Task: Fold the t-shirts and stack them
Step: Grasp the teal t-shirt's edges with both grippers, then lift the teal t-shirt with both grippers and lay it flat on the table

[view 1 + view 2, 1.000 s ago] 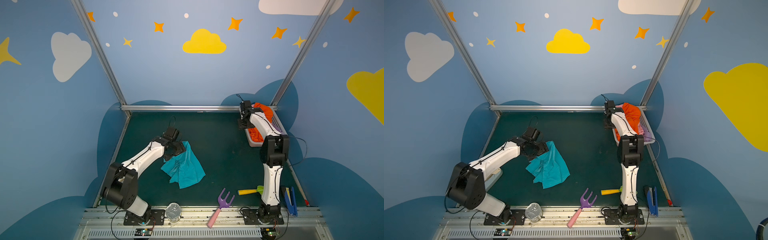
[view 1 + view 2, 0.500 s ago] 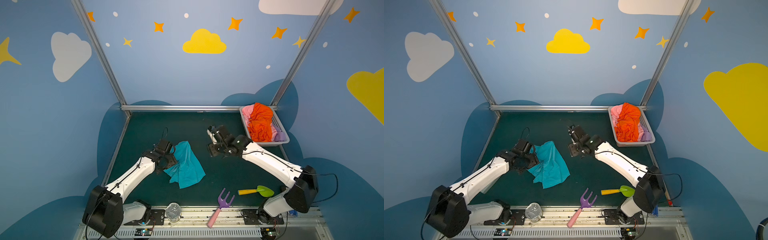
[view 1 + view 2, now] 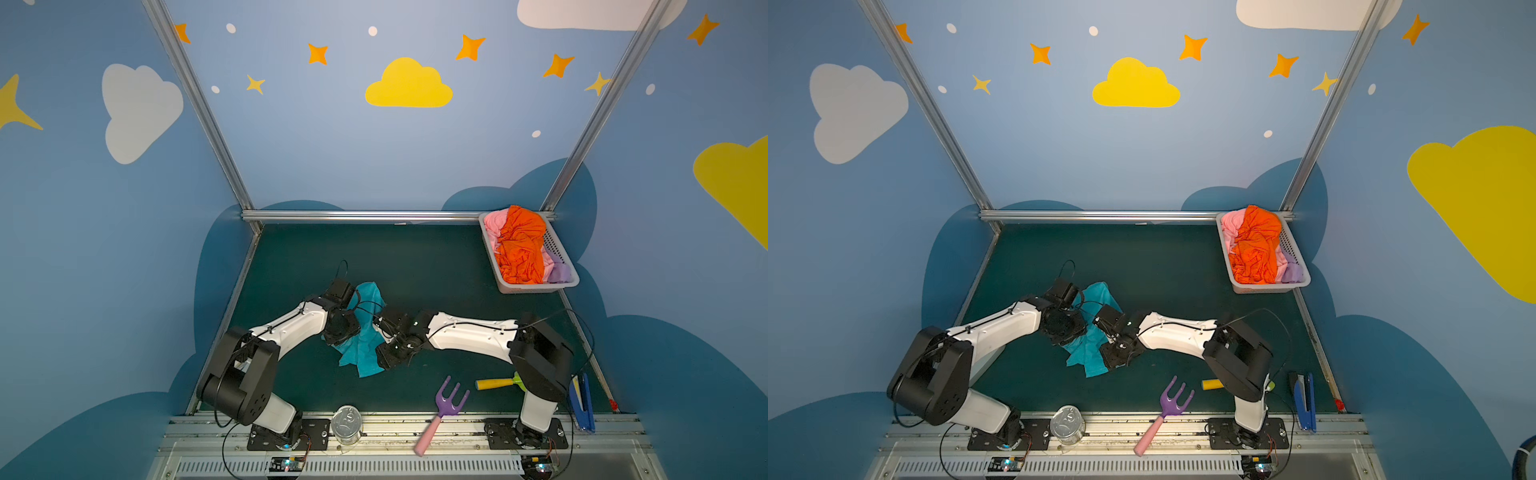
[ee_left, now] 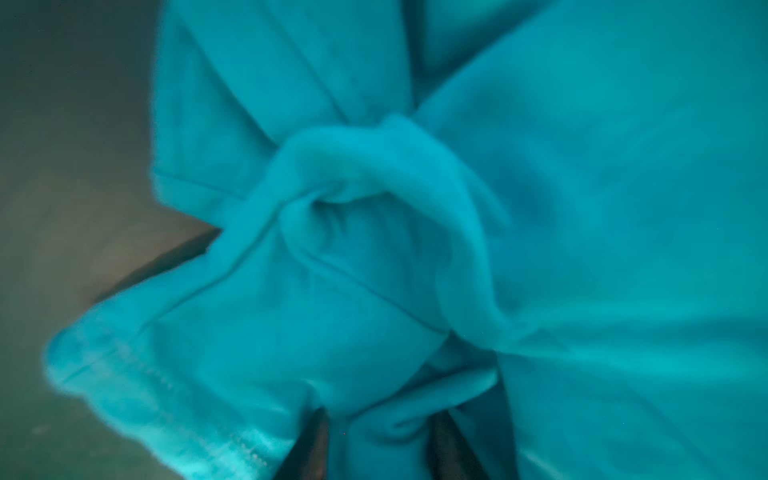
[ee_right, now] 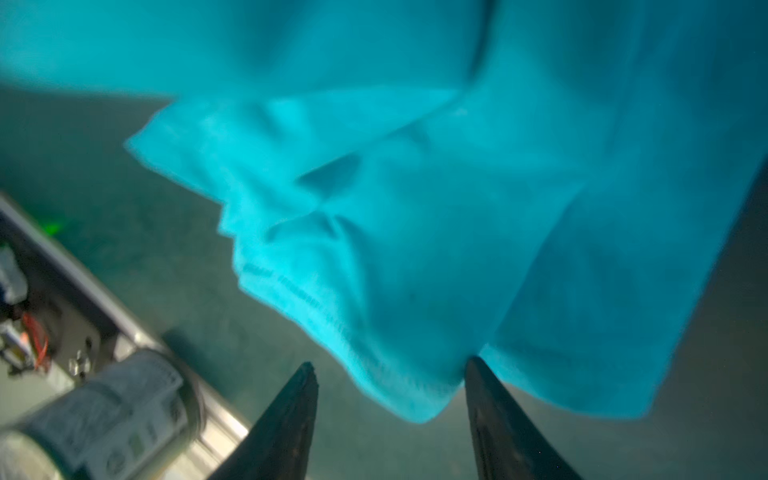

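The teal t-shirt (image 3: 365, 349) is lying crumpled on the surface (image 3: 415, 270). My right pincer (image 5: 390, 363) is hovering apart at its hem; my left pincer (image 4: 380, 415) is straddling a bunched fold, and I cannot tell whether it is clamping.

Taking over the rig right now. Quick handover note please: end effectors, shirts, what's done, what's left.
Left end effector: a fold of the teal t-shirt sits between its jaws; a firm grip is not confirmed.
Right end effector: open, at that shirt's hem, holding nothing.
The teal t-shirt lies crumpled on the mat between the two arms. The orange t-shirt, pink t-shirt and lilac t-shirt are bunched in the white basket, back right.
Done: nothing folded, no stack.
Left: spread and fold the teal one, then the three in the basket, and stack all four.
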You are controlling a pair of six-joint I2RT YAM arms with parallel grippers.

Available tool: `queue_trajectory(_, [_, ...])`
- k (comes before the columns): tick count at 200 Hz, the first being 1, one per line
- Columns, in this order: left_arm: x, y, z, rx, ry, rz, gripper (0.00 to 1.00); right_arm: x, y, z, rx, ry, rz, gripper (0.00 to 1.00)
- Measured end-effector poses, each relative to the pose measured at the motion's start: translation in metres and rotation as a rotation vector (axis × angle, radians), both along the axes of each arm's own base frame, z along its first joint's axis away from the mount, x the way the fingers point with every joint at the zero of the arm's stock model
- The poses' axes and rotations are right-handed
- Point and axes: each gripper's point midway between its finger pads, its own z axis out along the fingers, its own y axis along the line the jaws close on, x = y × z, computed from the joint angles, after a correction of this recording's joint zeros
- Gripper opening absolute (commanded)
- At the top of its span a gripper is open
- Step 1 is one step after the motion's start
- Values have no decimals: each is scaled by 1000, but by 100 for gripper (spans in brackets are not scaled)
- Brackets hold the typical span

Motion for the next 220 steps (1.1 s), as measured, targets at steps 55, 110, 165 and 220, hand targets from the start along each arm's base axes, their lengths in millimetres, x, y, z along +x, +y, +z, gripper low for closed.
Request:
queue_trajectory(55, [15,1,22,3,-22,8,4,27,0,0,57,40,-79,0])
queue_trajectory(110, [52,32,126,-14,-240,94,4,115,-56,125,223,-166,-242,0])
queue_trajectory(165, [49,69,272,14,-605,170,4,124,-146,307,462,-724,-360,0])
queue_trajectory(220, [39,91,377,79,-830,198,4,126,-201,384,429,-1024,-455,0])
